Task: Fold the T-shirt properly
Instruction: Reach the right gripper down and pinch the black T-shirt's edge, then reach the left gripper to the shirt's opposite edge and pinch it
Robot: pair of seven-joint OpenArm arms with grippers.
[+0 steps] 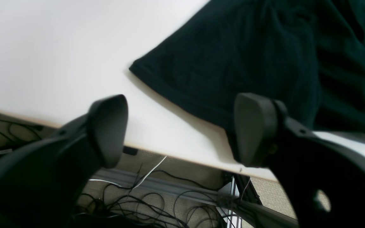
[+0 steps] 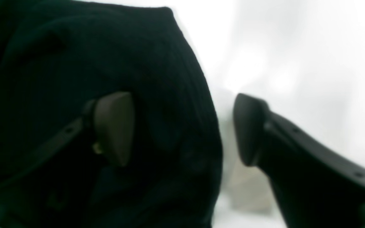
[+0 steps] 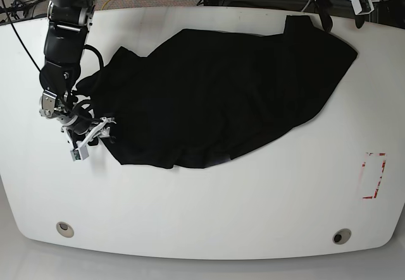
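The black T-shirt [image 3: 221, 97] lies crumpled and spread across the middle of the white table [image 3: 202, 204]. My right gripper [image 3: 93, 136] sits at the shirt's lower left edge. Up close this right gripper [image 2: 182, 129] is open, one finger [image 2: 114, 126] over the T-shirt [image 2: 74, 63], the other over bare table, the cloth's edge between them. My left gripper [image 3: 342, 11] is at the table's far right edge by the shirt's upper corner. In the left wrist view the left gripper [image 1: 181, 129] is open, one finger [image 1: 253, 129] at the hem of the T-shirt [image 1: 249, 53].
A red-outlined rectangle [image 3: 373, 176] is marked on the table at the right. Two round grommets [image 3: 64, 228] [image 3: 342, 236] sit near the front edge. Past the table's edge [image 1: 169, 156], loose cables [image 1: 144, 202] lie on the floor.
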